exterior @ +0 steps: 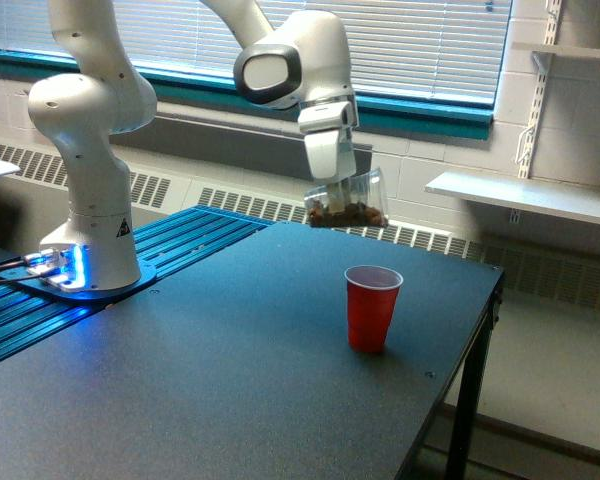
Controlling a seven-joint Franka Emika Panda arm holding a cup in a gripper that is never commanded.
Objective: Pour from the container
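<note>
The container [348, 202] is a small clear plastic cup with brown bits lying in its lower part. It hangs tipped on its side in the air, and my gripper [338, 188] is shut on it from above. It is a little above the red plastic cup [371, 308] and toward the exterior view's left of it. The red cup stands upright on the dark table [210, 380], mouth open. Its inside shows near the rim from this angle.
The arm's white base [88, 200] stands at the exterior view's left on blue rails. The table's edge [480, 330] runs close to the red cup on the exterior view's right. A white shelf [525, 195] and a radiator are behind, under the window.
</note>
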